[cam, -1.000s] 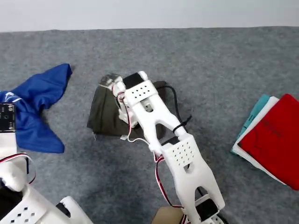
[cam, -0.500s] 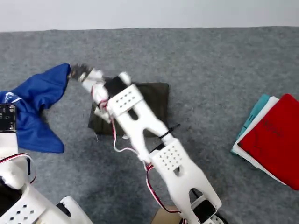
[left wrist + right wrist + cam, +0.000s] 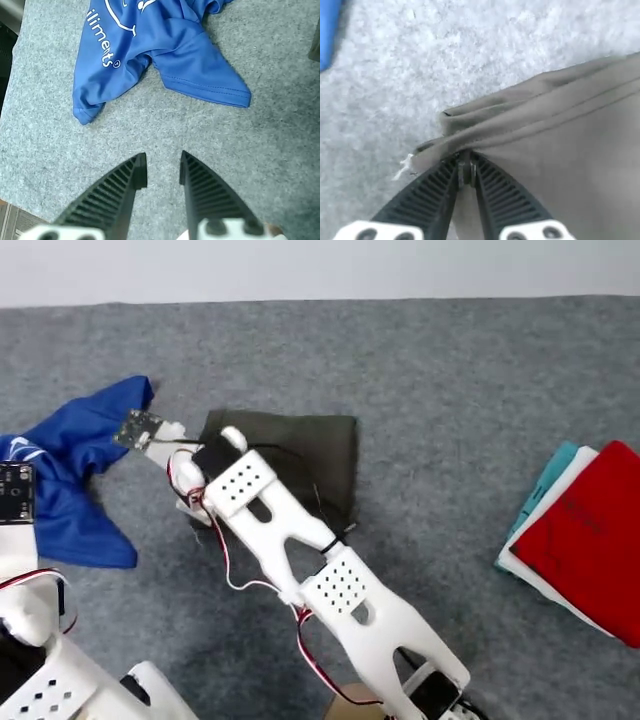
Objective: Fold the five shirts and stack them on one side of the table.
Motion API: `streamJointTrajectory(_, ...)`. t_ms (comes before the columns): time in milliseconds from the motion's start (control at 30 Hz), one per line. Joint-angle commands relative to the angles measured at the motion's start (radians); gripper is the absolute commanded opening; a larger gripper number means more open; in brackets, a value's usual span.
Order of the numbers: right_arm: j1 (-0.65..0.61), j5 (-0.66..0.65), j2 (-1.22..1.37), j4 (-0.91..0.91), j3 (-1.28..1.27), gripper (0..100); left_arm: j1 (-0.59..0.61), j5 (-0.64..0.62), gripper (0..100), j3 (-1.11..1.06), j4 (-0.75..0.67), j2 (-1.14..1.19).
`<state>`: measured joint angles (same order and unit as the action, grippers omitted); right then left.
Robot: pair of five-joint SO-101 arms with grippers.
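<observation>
As right fingers (image 3: 432, 197) pinch it, the olive shirt (image 3: 322, 452) (folded) lies crosswise.

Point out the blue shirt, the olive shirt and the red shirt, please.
blue shirt (image 3: 95, 440), high view, its crumpled far part.
olive shirt (image 3: 320, 435), high view, bare cloth beside the arm.
red shirt (image 3: 590, 530), high view, middle of its top face.

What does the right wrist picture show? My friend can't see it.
The right arm's end effector is shut on the bunched edge of an olive shirt that lies on the grey table. A bit of a blue shirt lies farther off.
</observation>
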<state>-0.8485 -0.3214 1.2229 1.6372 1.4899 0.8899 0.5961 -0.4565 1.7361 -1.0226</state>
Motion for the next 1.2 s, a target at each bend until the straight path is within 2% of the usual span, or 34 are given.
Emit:
streamJointTrajectory(0, 0.039, 0.002, -0.096, 0.09, 0.124, 1.2, 0.002, 0.0, 12, 0.005, 0.011, -0.003)
streamJointTrajectory(133, 0.102, 0.015, -0.101, 0.16, 0.175, 1.3, 0.002, 0.0, 12, 0.002, 0.009, -0.003)
streamJointTrajectory(200, 0.147, 0.078, -0.102, 0.159, 0.181, 2.7, 0.0, 0.0, 12, 0.002, 0.009, -0.003)
streamJointTrajectory(400, 0.269, 0.373, -0.101, 0.159, 0.175, 21.3, -0.002, 0.0, 12, 0.002, 0.009, -0.003)
streamJointTrajectory(600, 0.334, 0.706, -0.093, 0.157, 0.175, 30.6, -0.003, 0.0, 12, 0.001, 0.009, -0.003)
streamJointTrajectory(667, 0.335, 0.779, -0.09, 0.157, 0.167, 34.8, -0.003, 0.0, 12, -0.001, 0.009, -0.003)
streamJointTrajectory(733, 0.335, 0.789, -0.09, 0.156, 0.137, 37.5, -0.003, 0.0, 12, -0.001, 0.009, -0.003)
streamJointTrajectory(1167, 0.389, 0.848, -0.09, 0.159, 0.023, 37.5, 0.002, 0.0, 12, -0.002, 0.009, -0.003)
